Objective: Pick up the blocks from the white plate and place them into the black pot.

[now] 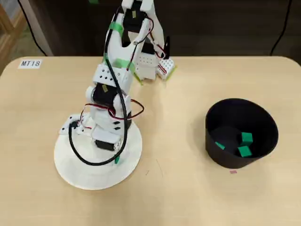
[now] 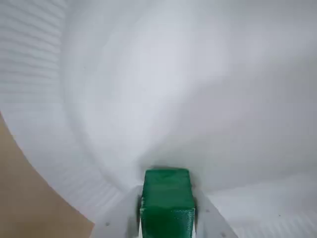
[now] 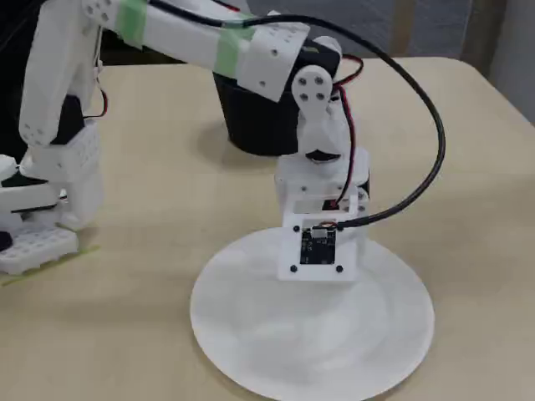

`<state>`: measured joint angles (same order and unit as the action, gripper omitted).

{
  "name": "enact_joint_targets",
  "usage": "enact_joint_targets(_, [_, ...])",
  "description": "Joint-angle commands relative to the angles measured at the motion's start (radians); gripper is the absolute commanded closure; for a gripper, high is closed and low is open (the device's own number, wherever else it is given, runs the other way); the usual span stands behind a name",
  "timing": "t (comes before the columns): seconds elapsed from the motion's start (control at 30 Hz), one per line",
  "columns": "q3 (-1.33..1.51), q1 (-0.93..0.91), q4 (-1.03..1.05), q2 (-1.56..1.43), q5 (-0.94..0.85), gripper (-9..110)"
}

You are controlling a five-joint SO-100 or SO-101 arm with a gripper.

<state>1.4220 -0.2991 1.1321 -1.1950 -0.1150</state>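
My gripper (image 2: pixel 167 208) is shut on a green block (image 2: pixel 167 191), gripped between its two white fingers low over the white plate (image 2: pixel 198 74). In the overhead view the arm hangs over the plate (image 1: pixel 80 174) at the lower left, and a bit of green (image 1: pixel 116 160) shows at the gripper tip. No other block shows on the plate. The black pot (image 1: pixel 263 123) stands at the right and holds three green blocks (image 1: pixel 246 137). In the fixed view the wrist camera mount hides the fingertips above the plate (image 3: pixel 276 351); the pot (image 3: pixel 251 125) is behind the arm.
The arm's base (image 1: pixel 150 66) is clamped at the table's far edge in the overhead view. A label reading "MT18" (image 1: pixel 30 63) is stuck at the far left corner. Bare wooden table (image 1: pixel 174 141) lies between plate and pot.
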Motion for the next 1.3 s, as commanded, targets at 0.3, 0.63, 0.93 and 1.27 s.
enact_joint_targets(0.3, [-0.046, 0.032, -0.098, -0.181, -0.032, 104])
enact_joint_targets(0.63, [0.183, 0.354, -0.433, -0.561, 0.037, 104])
enact_joint_targets(0.93, [0.345, 0.673, -0.546, -0.801, 0.124, 104])
enact_joint_targets(1.27, [0.673, 0.868, -0.707, -0.93, 0.152, 104])
